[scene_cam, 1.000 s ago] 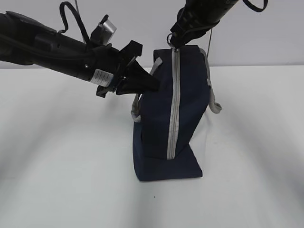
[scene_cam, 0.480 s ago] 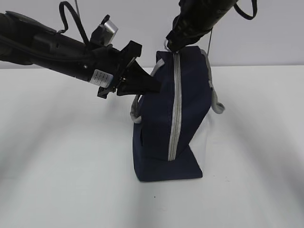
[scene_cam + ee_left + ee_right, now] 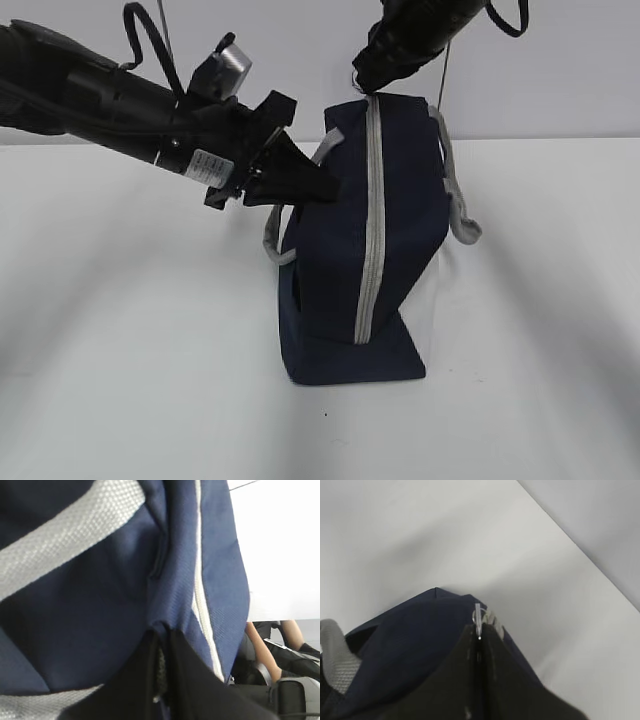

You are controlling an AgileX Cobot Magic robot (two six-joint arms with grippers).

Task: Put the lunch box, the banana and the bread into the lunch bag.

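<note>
The navy lunch bag [image 3: 340,260] stands on end on the white table, its grey zipper [image 3: 370,220] running up the near face and closed along the length that shows. My left gripper [image 3: 330,187] is shut on a fold of the bag's fabric at its upper left; in the left wrist view the fingertips [image 3: 162,635] pinch navy cloth [image 3: 100,605] beside the zipper [image 3: 200,600]. My right gripper [image 3: 362,85] is at the bag's top, shut on the zipper's ring pull [image 3: 478,615] above the bag [image 3: 410,640]. The lunch box, banana and bread are out of view.
Grey strap handles hang off the bag's left side [image 3: 275,240] and right side [image 3: 460,215]. A white side panel [image 3: 428,300] shows at the lower right. The white table [image 3: 150,380] spreads around the bag; a grey wall is behind.
The bag's top has been drawn slightly to the right, so the bag stands fuller. The right gripper has moved a little, mostly level. The strap handles have swung outward.
</note>
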